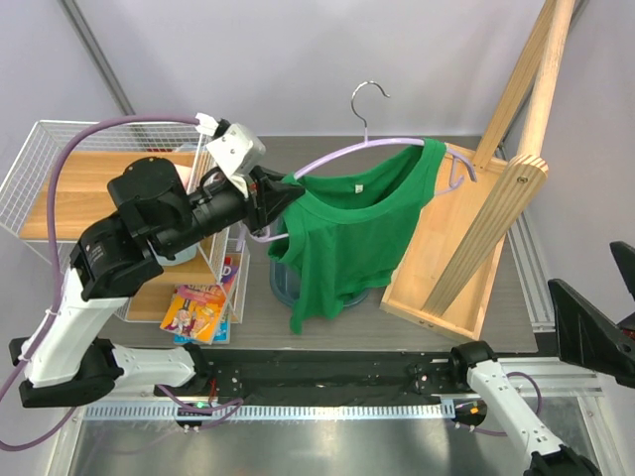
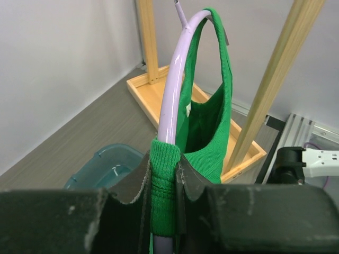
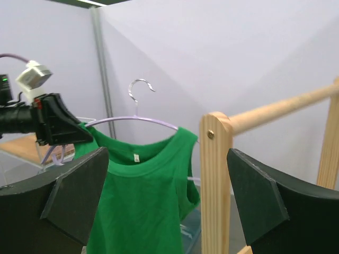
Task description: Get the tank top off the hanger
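Grey table [image 1: 260, 302] under a plain pale wall: the tank top [image 1: 347, 238] hangs on the hanger [image 1: 337, 154], clamped at one shoulder by the left gripper [image 1: 273, 198].

Seen from above, the left gripper holds the hanger's left end in the air over a teal tub [image 1: 281, 283], between a wire basket [image 1: 60, 159] on the left and a wooden rack [image 1: 451, 248] on the right. The silver hook points up to the far side and the green top drapes over both hanger arms. The right gripper [image 1: 593, 339] sits well apart at the right edge. In the left wrist view, both fingers are pressed together on the green shoulder strap, with the lilac arm inside it. In the right wrist view, the right gripper's fingers stand wide apart, holding nothing, with the top and the rack's post beyond them.
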You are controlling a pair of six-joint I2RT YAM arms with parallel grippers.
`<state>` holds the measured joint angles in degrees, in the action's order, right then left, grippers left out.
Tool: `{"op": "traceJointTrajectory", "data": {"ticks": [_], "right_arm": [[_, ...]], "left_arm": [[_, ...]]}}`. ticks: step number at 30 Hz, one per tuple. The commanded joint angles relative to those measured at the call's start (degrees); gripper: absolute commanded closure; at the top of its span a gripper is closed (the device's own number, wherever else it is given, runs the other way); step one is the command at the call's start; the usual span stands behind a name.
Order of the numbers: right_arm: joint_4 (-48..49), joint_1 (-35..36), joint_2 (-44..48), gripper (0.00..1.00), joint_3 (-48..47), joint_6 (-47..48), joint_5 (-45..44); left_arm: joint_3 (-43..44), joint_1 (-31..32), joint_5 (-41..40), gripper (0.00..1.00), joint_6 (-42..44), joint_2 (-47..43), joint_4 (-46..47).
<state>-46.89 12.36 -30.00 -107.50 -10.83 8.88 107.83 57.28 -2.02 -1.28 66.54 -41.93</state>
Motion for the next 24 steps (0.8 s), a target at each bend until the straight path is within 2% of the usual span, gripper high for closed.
{"op": "traceJointTrajectory", "data": {"ticks": [1, 2, 4, 5, 6, 7, 8, 9, 10, 11, 15, 18, 20, 21, 24], "right_arm": [[4.1, 0.6, -6.1, 0.01, -3.8, 6.9, 14.2], [4.9, 0.7, -5.9, 0.01, -2.5, 4.9, 16.7], [7.9, 0.9, -4.9, 0.01, 2.6, 1.5, 28.1], [10.5, 0.9, -4.5, 0.01, 5.3, -5.8, 32.7], [19.6, 0.8, -4.2, 0.01, 8.4, -11.1, 37.6], [27.0, 0.8, -3.8, 0.01, 16.4, -17.6, 48.3], [36.3, 0.3, -2.4, 0.01, 21.1, -37.2, 51.5], [58.1, 0.3, -1.7, 0.01, 25.9, -45.9, 53.1], [64.2, 0.6, -1.4, 0.01, 31.9, -52.6, 53.6], [65.1, 1.0, -1.6, 0.00, 32.5, -54.3, 53.7], [54.7, 2.6, -6.0, 0.00, 30.8, -52.3, 50.9], [54.5, 5.4, -10.6, 0.03, 29.7, -53.7, 50.1], [52.8, 7.1, -11.8, 0.03, 26.4, -52.3, 48.9], [48.1, 8.3, -13.1, 0.02, 24.6, -50.9, 48.3], [46.1, 9.6, -14.7, 0.02, 20.8, -50.5, 47.6]], "left_arm": [[2.2, -0.1, 6.4, 1.00, -1.1, -0.7, 4.9], [1.8, -0.1, 6.6, 1.00, -1.4, -0.9, 5.2], [-0.2, -0.1, 7.2, 1.00, -1.8, -1.7, 6.8], [-0.8, -0.1, 7.6, 1.00, -1.9, -2.4, 7.2], [-1.1, -0.1, 8.0, 1.00, -2.1, -2.6, 7.4], [-1.3, -0.1, 8.3, 1.00, -2.2, -2.7, 7.3], [-1.4, -0.1, 8.9, 1.00, -2.5, -2.9, 7.3], [-1.6, -0.1, 9.1, 1.00, -2.7, -3.0, 7.2], [-1.7, -0.1, 9.1, 1.00, -2.8, -3.2, 7.3], [-1.9, -0.1, 9.2, 1.00, -2.9, -3.3, 7.3], [-1.6, -0.1, 9.3, 1.00, -2.8, -3.4, 6.3], [-2.0, -0.1, 9.1, 1.00, -2.5, -3.6, 5.7], [-3.1, -0.1, 8.7, 1.00, -2.6, -4.1, 6.2], [-4.1, -0.1, 8.5, 1.00, -2.6, -4.4, 6.6], [-4.7, -0.1, 7.9, 1.00, -2.4, -4.7, 6.6]]}}
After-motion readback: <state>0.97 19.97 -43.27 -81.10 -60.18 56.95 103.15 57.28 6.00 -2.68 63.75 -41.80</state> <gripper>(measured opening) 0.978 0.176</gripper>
